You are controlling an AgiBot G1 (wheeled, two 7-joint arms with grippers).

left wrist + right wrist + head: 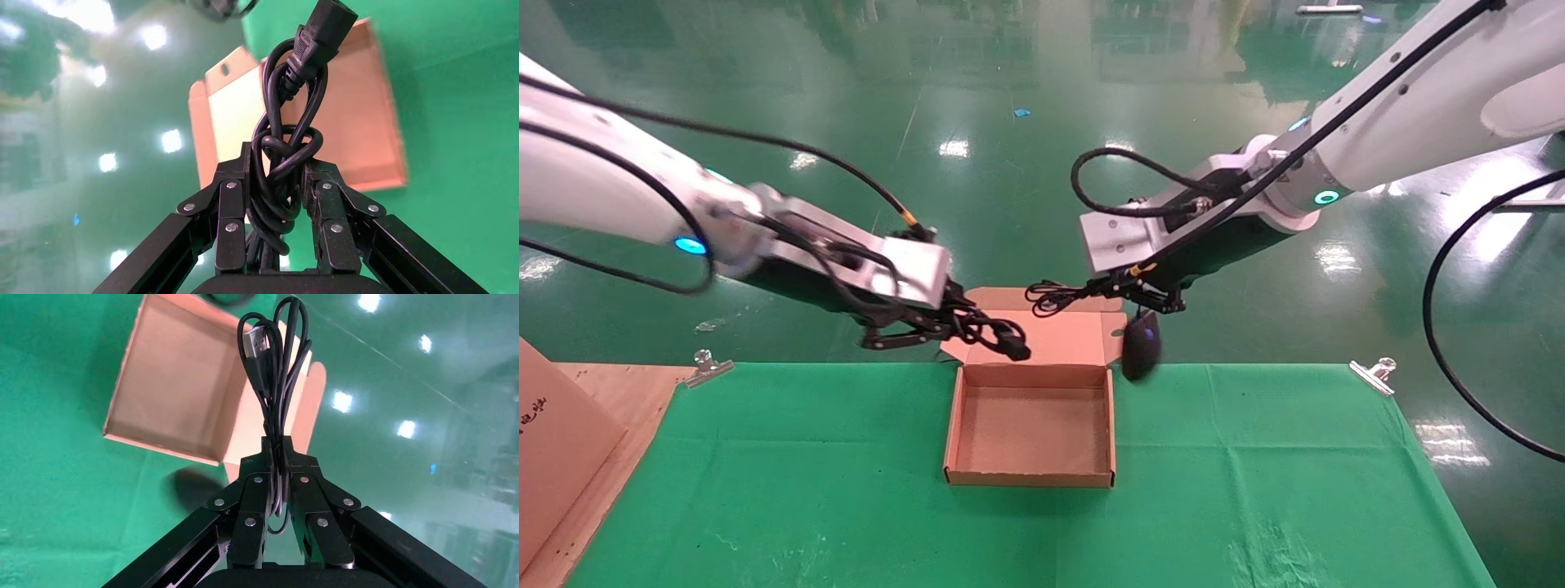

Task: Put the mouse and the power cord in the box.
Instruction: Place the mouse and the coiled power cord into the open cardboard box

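The box [964, 425] lies open on the green cloth, its lid folded back behind it, and nothing shows inside. My left gripper [950, 328] hovers over the box's far left corner, shut on the power cord [997, 335]. The left wrist view shows the knotted cord bundle [284, 153] squeezed between the fingers [231, 202], plug pointing out over the box [361, 122]. My right gripper [1104, 288] hangs over the far right corner, shut on the mouse's thin looped cable [275, 367]. The mouse [1142, 347] dangles below it, just outside the box's right flap, and is blurred in the right wrist view [193, 487].
A large flat brown board with black writing [552, 441] leans at the left on a bare wooden table edge [617, 408]. Metal clips [707, 365] [1373, 374] pin the green cloth [1254, 490] at its far corners. Beyond the table is shiny green floor.
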